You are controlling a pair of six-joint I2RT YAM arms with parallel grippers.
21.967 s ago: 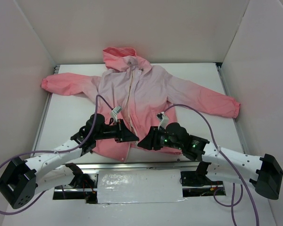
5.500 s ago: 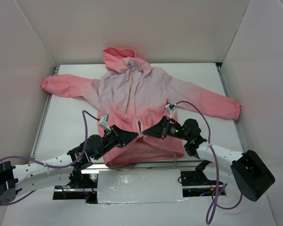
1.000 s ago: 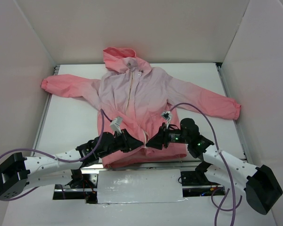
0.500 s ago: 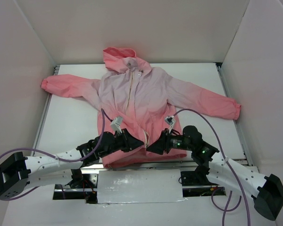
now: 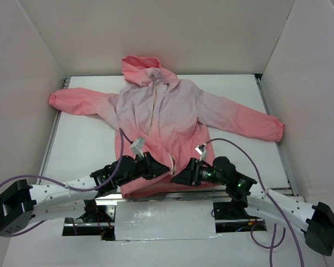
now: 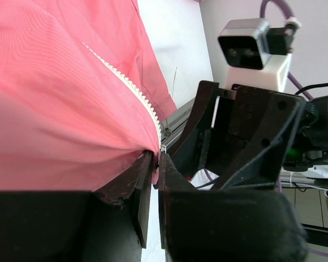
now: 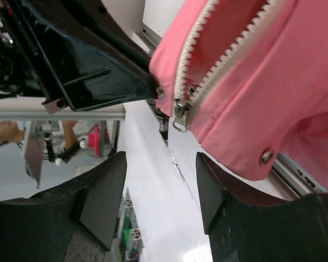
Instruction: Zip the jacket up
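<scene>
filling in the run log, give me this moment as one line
left gripper: shut on jacket hem beside zipper | right gripper: open, facing slider, not gripping | slider: at hem end

Seen from above, the left hand (image 5: 162, 169) and the right hand (image 5: 176, 178) cover the middle of the jacket (image 5: 161, 111) hem, and the lower end of the zipper (image 5: 153, 108) shows between their fingertips. In the left wrist view the nearest fabric is blurred, and the jacket runs off the top and left edges. In the right wrist view the zipper slider (image 7: 179, 117) shows, but whether both tooth rows sit in it cannot be told.
</scene>
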